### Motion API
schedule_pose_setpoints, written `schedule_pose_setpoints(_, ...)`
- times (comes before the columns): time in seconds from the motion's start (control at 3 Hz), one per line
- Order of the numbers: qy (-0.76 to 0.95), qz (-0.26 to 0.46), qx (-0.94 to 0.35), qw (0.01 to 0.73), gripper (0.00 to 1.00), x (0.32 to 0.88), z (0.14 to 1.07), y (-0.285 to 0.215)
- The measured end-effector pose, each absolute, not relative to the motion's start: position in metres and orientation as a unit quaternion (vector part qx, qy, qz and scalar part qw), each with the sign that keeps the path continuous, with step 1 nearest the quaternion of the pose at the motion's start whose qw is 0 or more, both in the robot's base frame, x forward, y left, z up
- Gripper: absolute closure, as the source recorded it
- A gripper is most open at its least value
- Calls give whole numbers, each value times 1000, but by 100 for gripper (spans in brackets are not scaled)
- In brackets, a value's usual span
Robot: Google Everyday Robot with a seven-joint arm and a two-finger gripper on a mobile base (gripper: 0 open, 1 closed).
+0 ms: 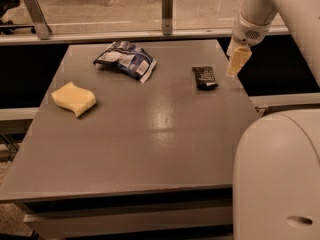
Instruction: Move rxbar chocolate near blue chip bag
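- A flat grey rectangular counter (pixel 150 149) is being viewed from beyond its near edge, and a pale band of glare is being reflected around its middle.
- A yellow wavy foam sponge (pixel 73 98) is being borne flat near the left edge, roughly midway between the far left and near left corners. It is well apart from everything else.
- The blue chip bag (pixel 125 59), a crumpled dark blue foil packet with white patches and a white label, is being supported by the counter near the far edge, left of that edge's middle.
- The rxbar chocolate (pixel 205 77), a small flat rectangular bar in a dark brown-black wrapper with white print, is being left lying flat toward the far right corner. It is well apart from the bag, with nothing touching it.
- The gripper (pixel 238 62), pale yellow at its tip and carried on a white rounded arm (pixel 260 9), is being held pointing down at the right edge, just beside the bar on its right and apart from it. Whether it is parted or closed cannot be told.
- The near right corner is being covered by a large white rounded robot body (pixel 277 174).
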State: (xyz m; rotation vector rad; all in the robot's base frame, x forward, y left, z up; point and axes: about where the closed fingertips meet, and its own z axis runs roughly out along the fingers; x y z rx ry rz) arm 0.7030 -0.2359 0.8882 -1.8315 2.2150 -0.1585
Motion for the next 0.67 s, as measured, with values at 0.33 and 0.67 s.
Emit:
schedule_pose_setpoints(0.33, 763, -55, -631, 129, 64, 704, 880, -238)
schedule_pose_setpoints(0.67, 762, -59, -633, 124, 87, 703, 876, -237)
